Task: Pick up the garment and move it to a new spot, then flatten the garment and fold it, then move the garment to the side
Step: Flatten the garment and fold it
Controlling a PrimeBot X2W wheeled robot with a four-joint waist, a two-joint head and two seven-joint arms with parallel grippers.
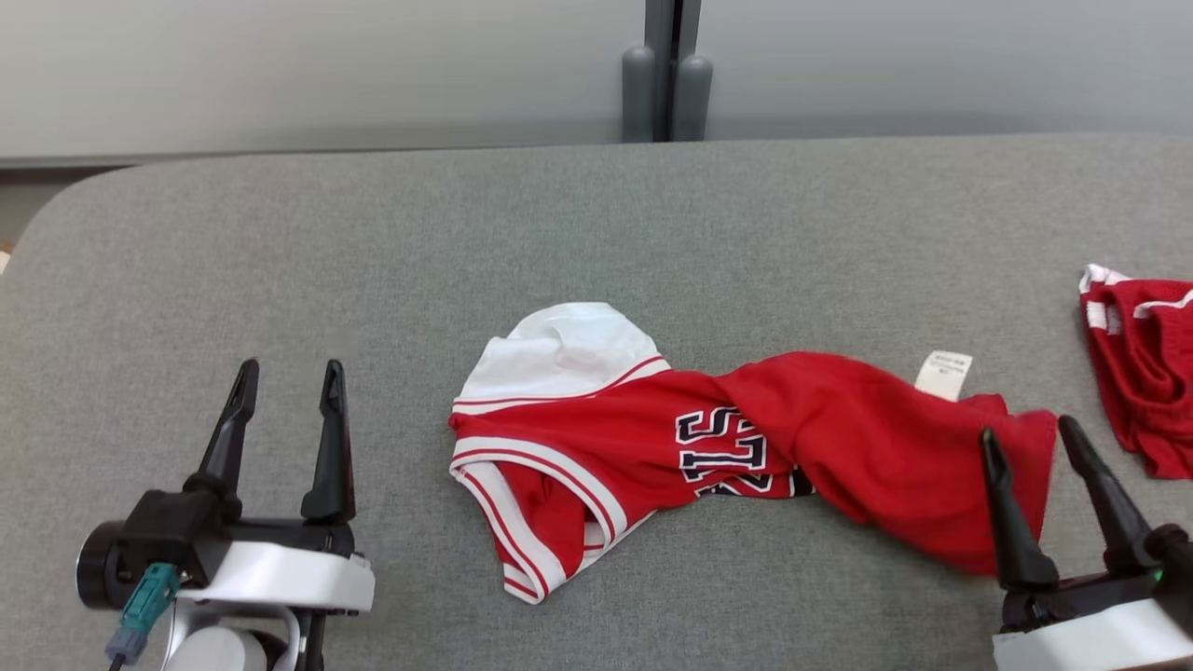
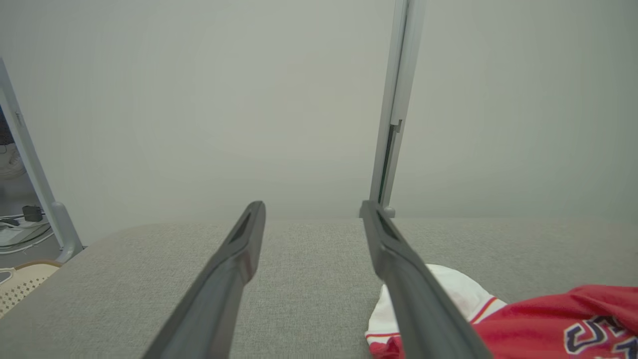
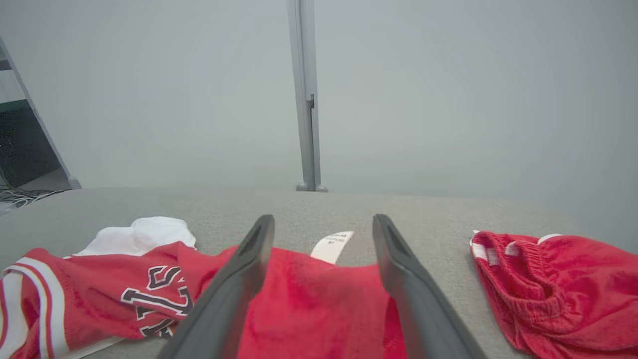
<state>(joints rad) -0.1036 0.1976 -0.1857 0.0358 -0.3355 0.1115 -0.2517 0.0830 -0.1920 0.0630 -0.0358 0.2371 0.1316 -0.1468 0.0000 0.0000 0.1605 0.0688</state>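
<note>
Head view: the red jersey (image 1: 708, 438) lies twisted and rumpled across the middle of the grey tabletop (image 1: 559, 214), with its white-trimmed armholes to the left and its white label (image 1: 943, 375) near the right end. The right pincer (image 1: 1025, 429) stands open at that right end, red cloth lying between its spread fingers. The left pincer (image 1: 292, 368), also open, rests well apart to the jersey's left. Red shorts (image 1: 1142, 373) lie near the tabletop's right edge.

Left gripper (image 1: 291, 365) fingers spread wide, pointing forward; right gripper (image 1: 1026, 429) likewise spread.
</note>
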